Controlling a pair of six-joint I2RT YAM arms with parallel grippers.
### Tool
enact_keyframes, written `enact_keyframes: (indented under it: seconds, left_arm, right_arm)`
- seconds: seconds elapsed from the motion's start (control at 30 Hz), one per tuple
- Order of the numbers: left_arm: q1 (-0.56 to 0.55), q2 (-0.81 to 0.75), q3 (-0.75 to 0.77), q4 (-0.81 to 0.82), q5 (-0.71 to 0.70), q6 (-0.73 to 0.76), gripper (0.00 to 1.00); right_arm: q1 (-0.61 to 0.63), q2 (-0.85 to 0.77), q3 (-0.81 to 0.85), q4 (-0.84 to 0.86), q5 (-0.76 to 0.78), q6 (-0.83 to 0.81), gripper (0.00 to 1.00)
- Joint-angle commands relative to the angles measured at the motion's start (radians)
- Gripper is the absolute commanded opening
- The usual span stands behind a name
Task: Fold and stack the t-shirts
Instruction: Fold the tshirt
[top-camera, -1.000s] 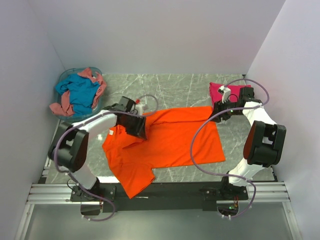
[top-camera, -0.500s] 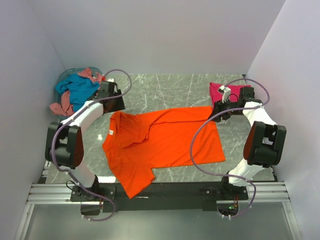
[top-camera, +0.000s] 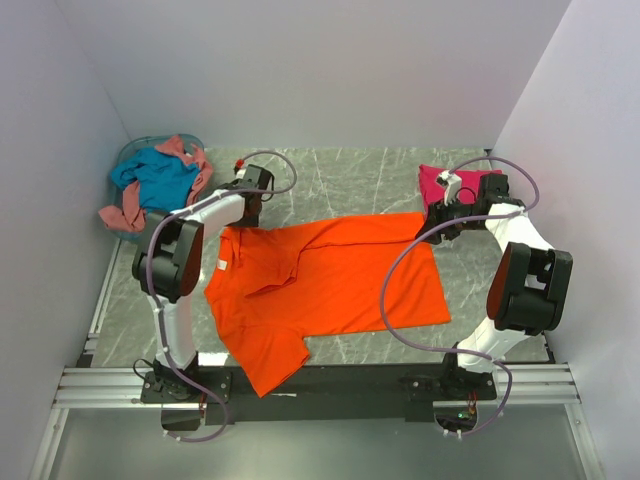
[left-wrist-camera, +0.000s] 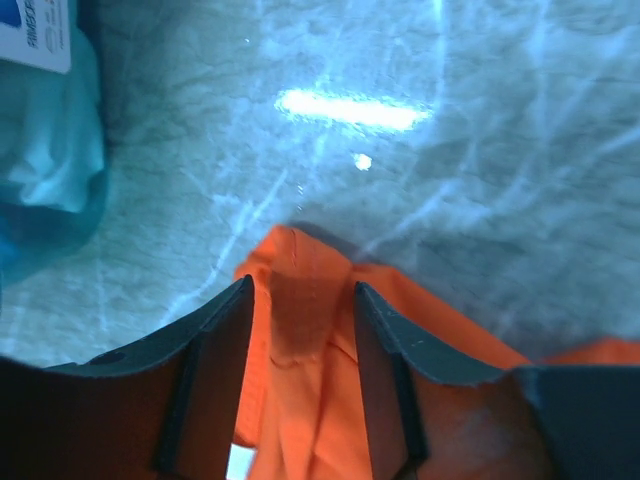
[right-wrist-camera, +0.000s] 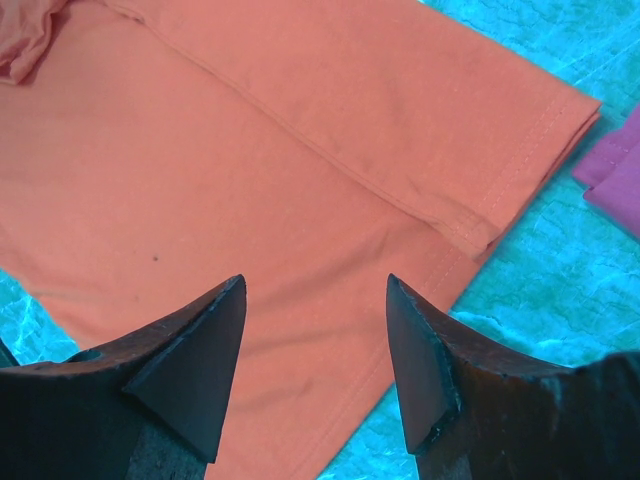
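Four shirts in play, the orange one up for folding.

Nearest, the orange t-shirt (top-camera: 330, 285) lies spread on the desk (top-camera: 350, 175), one sleeve drooping over the near edge. At its far-right corner the right pincer (right-wrist-camera: 315, 285) hovers wide with nothing in it. The left pincer (left-wrist-camera: 302, 288) straddles the bunched far-left corner, and I can't tell if it's actually pinching. My guess is both are on the far corners so they can drag that edge over together. Further back on the right, the magenta t-shirt (top-camera: 440, 182) looks folded, probably the start of the stack. Far left, the pale blue basket (top-camera: 130, 155) holds the teal t-shirt (top-camera: 155, 185), and the salmon t-shirt (top-camera: 120, 213) spills over its rim.
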Motion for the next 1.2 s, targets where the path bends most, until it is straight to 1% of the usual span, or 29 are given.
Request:
enact_keyframes:
  seconds: [0.0,0.13,0.3,0.37,0.4,0.5,0.67,0.73,0.77,0.83,0.87,0.9,0.93,1.1,1.17]
  left_arm:
    - [-0.015,0.023,0.067,-0.034,-0.098,0.046,0.49]
    - [-0.023,0.036,0.07,-0.037,-0.113,0.054,0.45]
    - [-0.035,0.046,0.069,-0.038,-0.158,0.066,0.42]
    - [-0.038,0.049,0.07,-0.034,-0.178,0.075,0.38]
    - [-0.04,0.052,0.072,-0.034,-0.184,0.078,0.38]
    - [-0.04,0.069,0.085,-0.04,-0.187,0.089,0.35]
    - [-0.038,0.101,0.108,-0.058,-0.17,0.098,0.32]
    - [-0.038,0.111,0.116,-0.061,-0.167,0.1,0.28]
    - [-0.038,0.114,0.118,-0.063,-0.164,0.1,0.23]
    - [-0.038,0.118,0.128,-0.071,-0.156,0.097,0.16]
    - [-0.037,0.117,0.133,-0.074,-0.149,0.094,0.1]
    - [-0.037,0.114,0.139,-0.075,-0.141,0.091,0.07]
    - [-0.035,0.112,0.142,-0.081,-0.124,0.086,0.0]
    - [-0.017,0.068,0.139,-0.088,-0.058,0.06,0.0]
    - [0.006,0.048,0.127,-0.072,0.003,0.039,0.01]
  right_arm:
    - [-0.005,-0.017,-0.004,0.02,-0.019,0.005,0.65]
    - [-0.004,-0.014,-0.002,0.025,-0.018,0.008,0.65]
    - [-0.005,-0.006,-0.002,0.026,-0.015,0.009,0.65]
    - [-0.005,-0.003,-0.002,0.023,-0.016,0.009,0.65]
    - [-0.005,-0.003,-0.001,0.022,-0.016,0.009,0.65]
    - [-0.005,-0.003,0.001,0.02,-0.015,0.009,0.65]
    - [-0.005,-0.006,0.006,0.02,-0.013,0.011,0.65]
    - [-0.005,-0.006,0.006,0.025,-0.001,0.015,0.65]
    - [-0.005,-0.006,0.004,0.035,0.007,0.02,0.65]
    - [-0.005,-0.005,0.001,0.049,0.034,0.035,0.65]
    - [-0.005,-0.003,-0.001,0.064,0.042,0.043,0.65]
    - [-0.004,-0.002,-0.002,0.074,0.05,0.058,0.65]
    - [-0.004,0.003,-0.005,0.083,0.071,0.064,0.65]
    - [-0.004,0.046,0.028,0.126,0.16,0.133,0.65]
    - [-0.001,0.084,0.065,0.127,0.197,0.149,0.65]
